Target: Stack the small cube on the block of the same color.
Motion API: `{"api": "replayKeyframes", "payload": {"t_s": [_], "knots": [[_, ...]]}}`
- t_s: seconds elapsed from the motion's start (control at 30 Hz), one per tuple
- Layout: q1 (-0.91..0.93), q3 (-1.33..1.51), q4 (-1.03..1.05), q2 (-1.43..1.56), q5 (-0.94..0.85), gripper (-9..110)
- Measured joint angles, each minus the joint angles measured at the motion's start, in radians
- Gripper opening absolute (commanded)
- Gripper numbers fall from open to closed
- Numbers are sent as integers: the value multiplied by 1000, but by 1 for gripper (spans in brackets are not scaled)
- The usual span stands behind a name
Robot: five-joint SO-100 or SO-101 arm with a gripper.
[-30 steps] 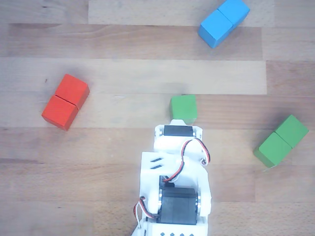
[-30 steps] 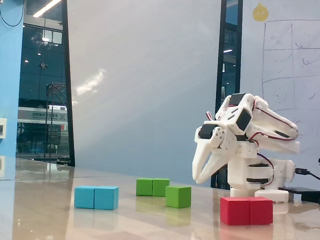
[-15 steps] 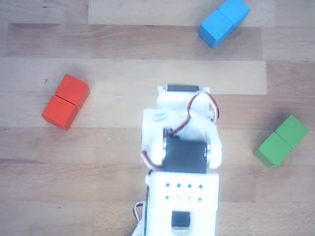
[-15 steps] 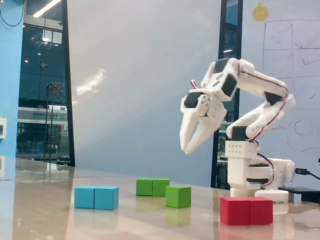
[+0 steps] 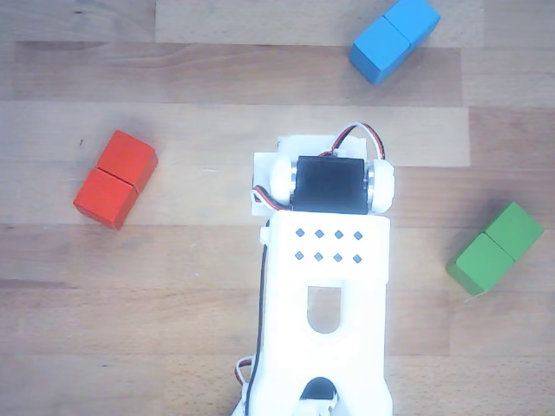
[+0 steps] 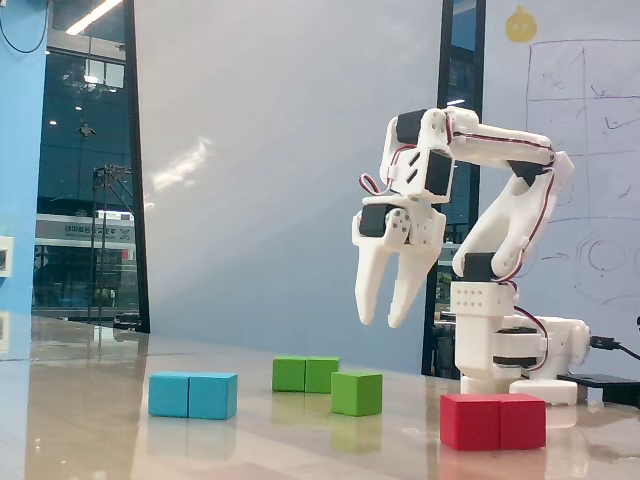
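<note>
In the fixed view the small green cube (image 6: 357, 392) sits on the table, just right of and nearer than the green two-cube block (image 6: 306, 374); whether they touch is unclear. My gripper (image 6: 381, 323) hangs well above the cube, fingers pointing down, slightly apart and empty. In the other view the green block (image 5: 496, 249) lies at the right. There the white arm (image 5: 325, 260) fills the middle, and both the cube and the fingertips are hidden.
A blue two-cube block (image 6: 193, 395) lies left of the green ones, also at the top of the other view (image 5: 395, 39). A red two-cube block (image 6: 493, 421) lies front right by the arm's base (image 6: 510, 350), and at the left of the other view (image 5: 115, 178).
</note>
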Motion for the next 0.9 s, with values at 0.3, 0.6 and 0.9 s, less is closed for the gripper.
{"api": "replayKeyframes", "payload": {"t_s": [0.3, 0.6, 0.9], "knots": [[0, 0, 5, -48, 0, 35], [0, 0, -40, -232, 0, 35], [0, 0, -147, -337, 0, 35]]}}
